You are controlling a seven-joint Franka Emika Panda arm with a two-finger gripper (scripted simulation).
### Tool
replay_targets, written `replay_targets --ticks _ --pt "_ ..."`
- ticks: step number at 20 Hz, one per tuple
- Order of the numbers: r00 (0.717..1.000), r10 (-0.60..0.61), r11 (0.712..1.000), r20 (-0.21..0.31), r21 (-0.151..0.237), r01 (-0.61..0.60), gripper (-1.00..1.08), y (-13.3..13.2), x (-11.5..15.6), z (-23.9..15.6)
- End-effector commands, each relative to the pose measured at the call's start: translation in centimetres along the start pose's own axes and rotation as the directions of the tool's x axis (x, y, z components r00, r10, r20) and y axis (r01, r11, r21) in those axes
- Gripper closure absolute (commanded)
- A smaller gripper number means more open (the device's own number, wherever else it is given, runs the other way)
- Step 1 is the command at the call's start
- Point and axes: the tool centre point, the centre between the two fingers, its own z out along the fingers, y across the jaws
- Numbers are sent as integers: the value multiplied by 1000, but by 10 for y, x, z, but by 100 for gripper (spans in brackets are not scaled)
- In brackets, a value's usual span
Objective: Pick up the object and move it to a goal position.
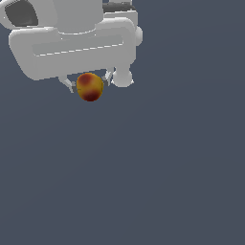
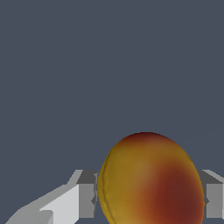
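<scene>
The object [image 1: 90,86] is a small round orange-yellow ball with dark red blotches, near the top of the exterior view under the white robot hand. My gripper [image 1: 89,84] has one finger on each side of the ball and is shut on it. In the wrist view the ball [image 2: 151,181] fills the space between the two grey fingers [image 2: 85,194], which touch its sides. The lower part of the ball is cut off by the edge of the wrist view.
A white rounded knob [image 1: 122,78] of the robot hand sits just to the exterior view's right of the ball. The plain dark grey surface [image 1: 143,182] fills the remainder of both views.
</scene>
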Motion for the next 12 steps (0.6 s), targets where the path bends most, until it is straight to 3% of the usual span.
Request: replay_targets --ticks 1,12 --pt "1000 0 1000 -1 0 0 108 1 2 -7" --pt "1000 0 1000 -1 0 0 108 3 7 -17"
